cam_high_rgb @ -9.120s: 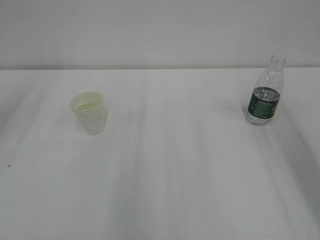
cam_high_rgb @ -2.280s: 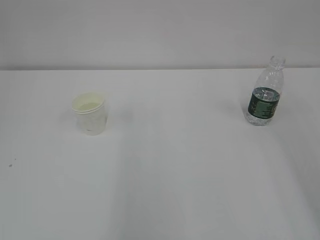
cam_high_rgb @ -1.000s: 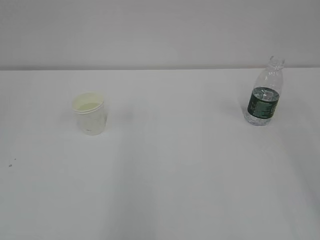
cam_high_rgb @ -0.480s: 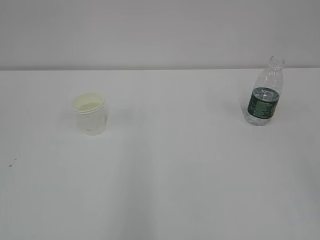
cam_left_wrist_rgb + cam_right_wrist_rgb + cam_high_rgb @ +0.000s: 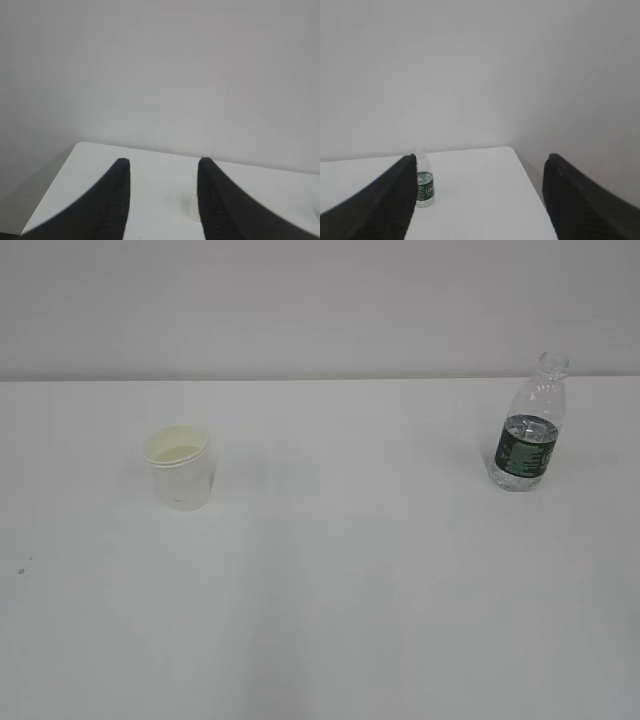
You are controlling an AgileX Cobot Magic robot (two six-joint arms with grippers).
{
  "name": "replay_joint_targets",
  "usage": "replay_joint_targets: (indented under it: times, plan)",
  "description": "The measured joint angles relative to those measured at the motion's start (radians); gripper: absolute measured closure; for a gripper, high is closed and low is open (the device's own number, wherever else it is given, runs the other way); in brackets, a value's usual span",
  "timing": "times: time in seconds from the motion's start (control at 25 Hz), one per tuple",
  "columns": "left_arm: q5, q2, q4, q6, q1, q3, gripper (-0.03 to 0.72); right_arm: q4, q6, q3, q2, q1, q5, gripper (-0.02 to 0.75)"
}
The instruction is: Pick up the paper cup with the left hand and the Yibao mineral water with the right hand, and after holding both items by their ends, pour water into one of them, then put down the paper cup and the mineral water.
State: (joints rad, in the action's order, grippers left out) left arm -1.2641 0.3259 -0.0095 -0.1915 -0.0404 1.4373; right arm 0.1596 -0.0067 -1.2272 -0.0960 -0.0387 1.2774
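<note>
Exterior, left-wrist and right-wrist views of a white worktop (image 5: 340, 570). The paper cup (image 5: 180, 467) stands upright on the left part of the worktop, mouth upward, its long axis vertical; the Yibao mineral water (image 5: 530, 425) stands upright far to the right near the back edge, uncapped neck upward, long axis likewise vertical, the two well apart. Neither arm appears in the exterior view. In the left wrist view, the left tool (image 5: 161, 165) has its two black fingers (image 5: 117, 200) parted with nothing between them; the cup (image 5: 194, 206) lies ahead, well apart from the tool, partly hidden behind the right-hand finger. In the right wrist view, the right tool (image 5: 480, 159) is widely parted and empty; the bottle (image 5: 424, 181) stands ahead of it, well apart, its image just beside the inner edge of the left-hand finger (image 5: 380, 205). Neither object is touched.
</note>
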Motion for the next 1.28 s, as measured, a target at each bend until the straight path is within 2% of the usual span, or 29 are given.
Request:
replay_joint_targets:
  times: [0.6,0.92,1.28]
  plan:
    - [-0.011,-0.101,0.046,0.033,0.091,-0.020,0.375,-0.020,-0.004,-0.023,0.006,0.000,0.002,0.148]
    - [-0.011,-0.241,0.009,0.033,0.096,-0.293,0.375,-0.057,-0.004,-0.001,0.037,0.000,0.002,0.148]
    - [-0.013,-0.311,-0.003,0.033,0.096,-0.595,0.376,-0.065,-0.004,0.175,0.089,0.000,0.006,0.148]
